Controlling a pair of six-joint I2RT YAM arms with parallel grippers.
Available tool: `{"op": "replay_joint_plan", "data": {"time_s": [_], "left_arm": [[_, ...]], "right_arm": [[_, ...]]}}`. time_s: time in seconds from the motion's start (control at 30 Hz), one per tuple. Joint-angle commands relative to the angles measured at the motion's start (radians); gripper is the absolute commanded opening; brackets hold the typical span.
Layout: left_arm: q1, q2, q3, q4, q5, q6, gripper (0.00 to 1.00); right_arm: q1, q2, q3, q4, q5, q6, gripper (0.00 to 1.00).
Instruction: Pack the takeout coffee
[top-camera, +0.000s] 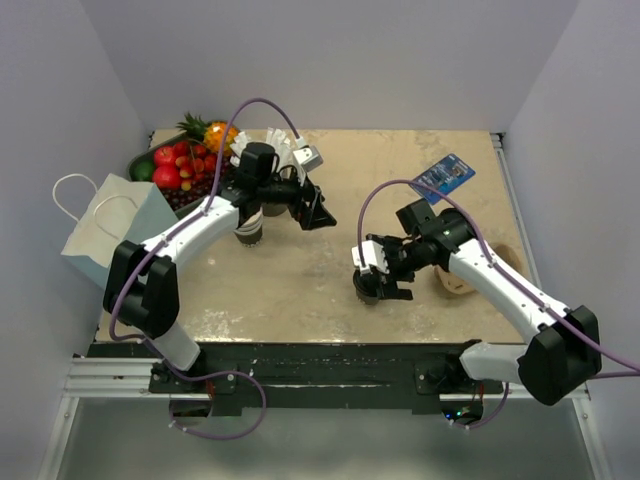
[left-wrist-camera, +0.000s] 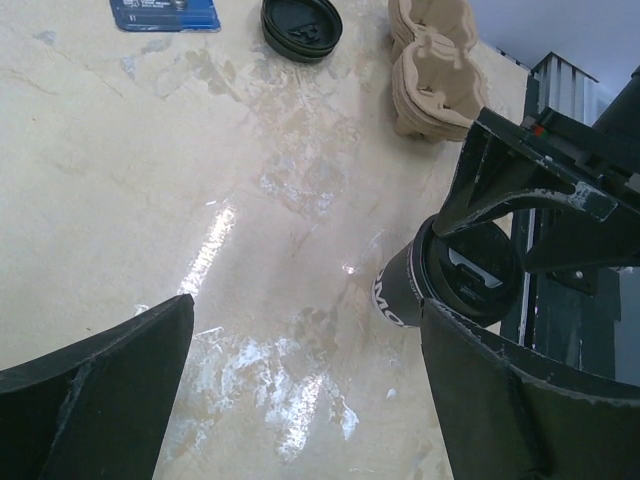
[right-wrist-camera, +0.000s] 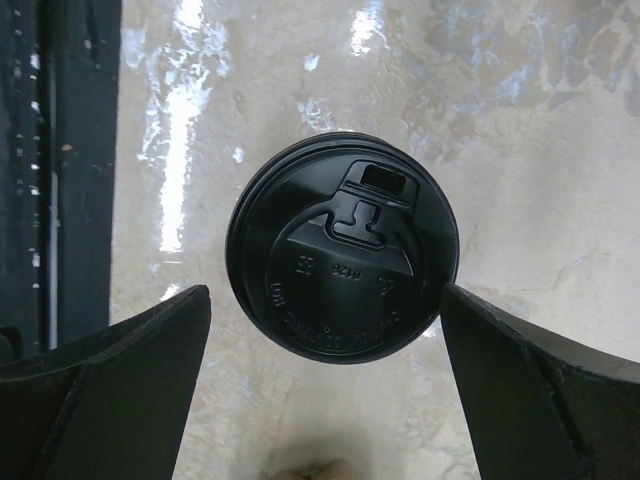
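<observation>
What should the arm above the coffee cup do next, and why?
Probably lower the right gripper and close it on the coffee cup. Its fingers stand open on either side of the black lid with a gap on the left side, so the cup, upright on the table, is not held.

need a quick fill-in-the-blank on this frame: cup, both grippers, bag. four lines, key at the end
1. The small dark brown paper cup wears a round plastic lid coloured ___.
2. The right gripper hangs above that lid with its jaws ___.
3. The left gripper, fingers spread wide, grips ___.
4. The white paper bag stands at the ___ edge of the beige table.

Missing words: black; open; nothing; left.
</observation>
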Motion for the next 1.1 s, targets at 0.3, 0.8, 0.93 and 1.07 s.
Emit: {"op": "replay_joint_plan", "data": {"time_s": [0.3, 0.8, 0.93, 1.07], "left_arm": [[0.004, -0.042, -0.028, 0.045, 0.003, -0.007, 0.98], [0.005, -0.045, -0.042, 0.048, 0.02, -0.015, 0.97], [0.007, -0.052, -0.043, 0.045, 0.021, -0.013, 0.96], [0.01, -0.057, -0.049, 0.028, 0.023, -0.007, 0.96]], "right_arm": [[0.127, -0.009, -0.08, 0.393, 0.23, 0.208, 0.99], [0.188, 0.022, -0.079, 0.657, 0.54, 0.663, 0.99], [0.186, 0.094, -0.028, 0.674, 0.584, 0.78, 0.99], [0.186, 0.128, 0.003, 0.694, 0.623, 0.858, 0.99]]}}
